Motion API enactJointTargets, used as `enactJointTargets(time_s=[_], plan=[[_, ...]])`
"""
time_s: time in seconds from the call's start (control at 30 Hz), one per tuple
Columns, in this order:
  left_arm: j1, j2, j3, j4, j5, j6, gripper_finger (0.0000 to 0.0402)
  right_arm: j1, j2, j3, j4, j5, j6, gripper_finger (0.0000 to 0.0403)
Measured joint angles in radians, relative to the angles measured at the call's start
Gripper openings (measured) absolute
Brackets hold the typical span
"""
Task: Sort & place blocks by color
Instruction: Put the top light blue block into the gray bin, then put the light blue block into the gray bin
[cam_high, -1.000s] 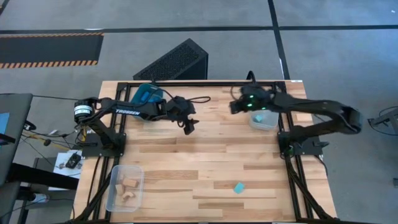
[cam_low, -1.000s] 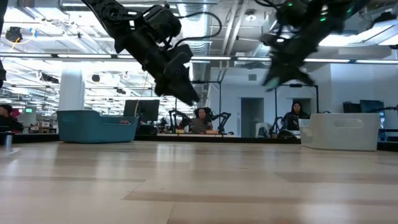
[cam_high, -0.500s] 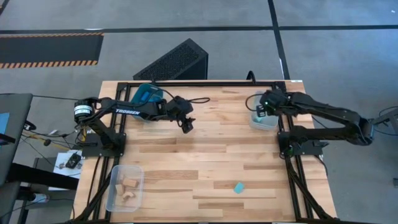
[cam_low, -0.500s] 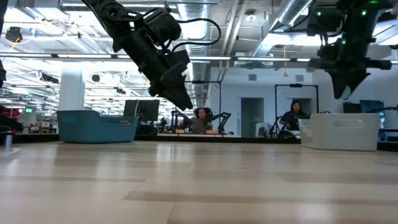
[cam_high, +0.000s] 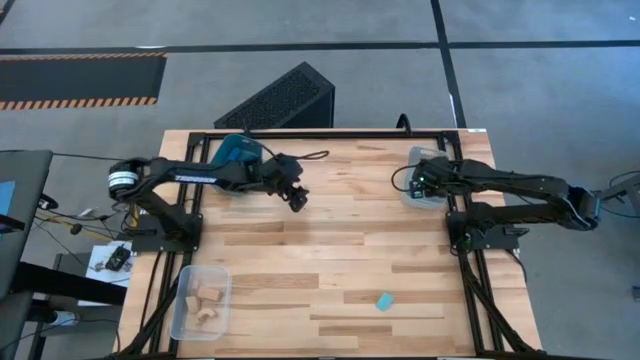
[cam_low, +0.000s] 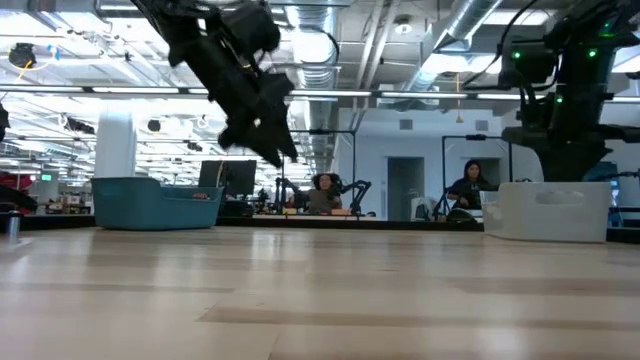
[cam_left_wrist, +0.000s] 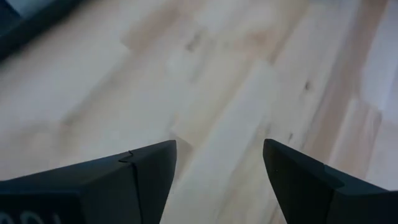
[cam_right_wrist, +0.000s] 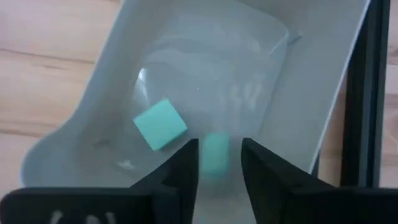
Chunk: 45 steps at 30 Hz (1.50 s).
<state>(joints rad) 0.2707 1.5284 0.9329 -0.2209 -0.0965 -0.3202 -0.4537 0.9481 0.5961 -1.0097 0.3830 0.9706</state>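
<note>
My right gripper (cam_right_wrist: 219, 144) is open and points down into the clear bin (cam_right_wrist: 311, 93) at the table's far right corner (cam_high: 436, 203). Two light cyan blocks lie on the bin's floor: a cube (cam_right_wrist: 160, 124) and a second block (cam_right_wrist: 215, 155) below the gap between my fingers, apparently untouched. Another cyan block (cam_high: 384, 301) lies flat on the table near its near edge. Several tan blocks (cam_high: 208, 300) sit in a clear bin at the near left corner. My left gripper (cam_high: 299, 199) hangs open over bare wood (cam_left_wrist: 219, 146), with nothing between its fingers. No dark blue block shows.
A teal bin (cam_high: 235, 152) stands at the far left, behind my left arm, and shows in the low view (cam_low: 150, 203). The near left bin's wall (cam_high: 186, 300) lies by the table's edge. Bare wood spans the table's middle. People sit in the room beyond the table.
My right gripper swung toward the table's right edge, from the far middle to above the clear bin. It turned to point steeply down and lowered behind the bin's wall. My left gripper drew back slightly toward the far left.
</note>
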Motion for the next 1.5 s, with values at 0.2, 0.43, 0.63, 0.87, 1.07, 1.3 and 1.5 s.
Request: enactJointTargets(time_s=[0.2, 0.43, 0.63, 0.87, 1.07, 1.3, 1.5], plan=[[0.026, -0.173, 0.0, 0.021, -0.09, 0.042, 0.0229, 0.01, -0.022, -0.001, 0.113, 0.013, -0.072, 0.0182], [0.055, -0.315, 0.001, 0.112, 0.05, 0.164, 0.0229, 0.096, -0.11, 0.0, 0.659, -0.122, -0.306, 0.0187], [0.025, -0.332, 0.001, 0.204, 0.078, 0.187, 0.0229, 0.139, -0.099, 0.049, 1.084, -0.301, -0.401, 0.0161], [0.02, -0.364, 0.001, 0.303, 0.079, 0.162, 0.0229, 0.149, 0.0, 0.265, 1.023, -0.46, -0.464, 0.0143], [0.002, -0.313, -0.029, 0.305, 0.097, 0.143, 0.0229, 0.195, 0.087, 0.314, 0.755, -0.474, -0.475, 0.0134], [-0.089, -0.243, -0.04, 0.305, 0.133, 0.118, 0.0228, 0.377, 0.21, 0.27, 0.726, -0.463, -0.346, 0.0134], [-0.098, -0.296, -0.038, 0.36, 0.02, 0.148, 0.0228, 0.323, 0.264, 0.368, 0.902, -0.34, -0.293, 0.0133]])
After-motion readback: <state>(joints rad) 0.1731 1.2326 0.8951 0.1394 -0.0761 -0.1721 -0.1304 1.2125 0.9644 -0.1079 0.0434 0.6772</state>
